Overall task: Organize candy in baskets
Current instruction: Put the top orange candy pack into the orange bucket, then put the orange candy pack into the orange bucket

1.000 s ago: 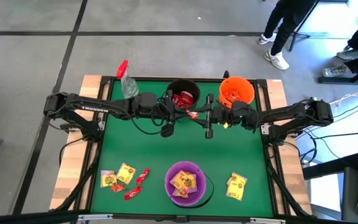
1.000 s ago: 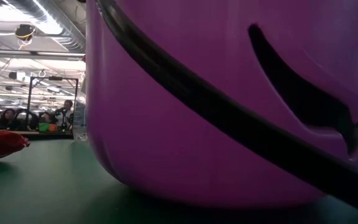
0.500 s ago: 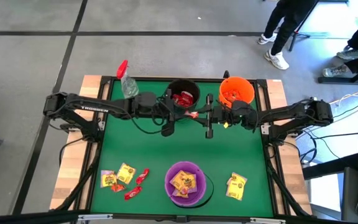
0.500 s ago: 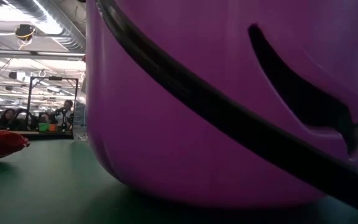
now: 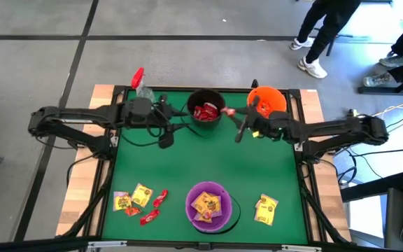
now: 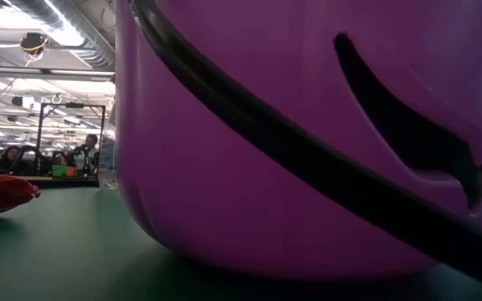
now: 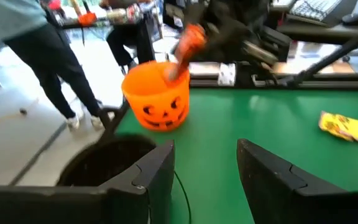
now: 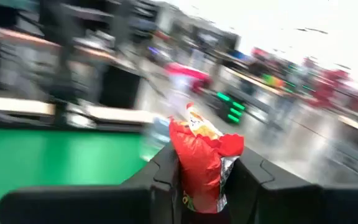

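Both arms have drawn apart: the left gripper, fingers spread and empty, has pulled back beside the small round black plastic bucket. The right gripper pinches a red wrapped candy packet near the orange pumpkin-faced plastic bucket. Best to centre over that rim before letting go.

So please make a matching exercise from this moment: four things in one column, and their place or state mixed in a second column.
Things:
1. purple bucket
2. orange bucket
3. right gripper
4. left gripper

Place or state:
A. open, holding nothing
B. shut on a red candy packet
C. at the table's near edge, yellow packets inside
D. at the far right corner of the green table

Pairs: 1-C, 2-D, 3-B, 4-A
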Robot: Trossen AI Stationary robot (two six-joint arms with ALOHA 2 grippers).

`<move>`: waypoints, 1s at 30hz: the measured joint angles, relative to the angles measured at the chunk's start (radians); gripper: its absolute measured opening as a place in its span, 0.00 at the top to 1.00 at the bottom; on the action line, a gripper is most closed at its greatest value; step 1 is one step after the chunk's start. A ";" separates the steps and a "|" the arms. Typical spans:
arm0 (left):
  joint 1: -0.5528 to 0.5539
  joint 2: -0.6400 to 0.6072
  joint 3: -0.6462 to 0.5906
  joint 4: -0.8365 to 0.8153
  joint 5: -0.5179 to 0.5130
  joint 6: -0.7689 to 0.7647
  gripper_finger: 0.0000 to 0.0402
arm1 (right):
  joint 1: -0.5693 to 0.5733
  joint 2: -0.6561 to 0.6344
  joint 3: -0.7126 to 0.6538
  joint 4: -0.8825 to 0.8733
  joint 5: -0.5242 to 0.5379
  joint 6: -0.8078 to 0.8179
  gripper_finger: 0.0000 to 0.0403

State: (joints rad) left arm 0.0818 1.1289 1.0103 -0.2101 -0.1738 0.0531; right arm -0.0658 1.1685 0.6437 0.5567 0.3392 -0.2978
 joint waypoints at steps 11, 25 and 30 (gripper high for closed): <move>-0.033 -0.032 0.000 -0.122 -0.053 -0.069 0.60 | -0.224 -0.293 0.000 -0.616 0.195 0.212 0.78; -0.033 -0.029 0.000 -0.148 -0.053 -0.078 0.60 | -0.540 -0.333 0.000 -0.913 -0.042 0.365 0.70; -0.033 -0.029 0.000 -0.178 -0.039 -0.105 0.60 | -0.544 -0.333 0.000 -0.896 -0.048 0.349 0.56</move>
State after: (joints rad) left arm 0.0490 1.1004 1.0100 -0.3884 -0.2129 -0.0523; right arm -0.6098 0.8352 0.6434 -0.3393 0.2914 0.0513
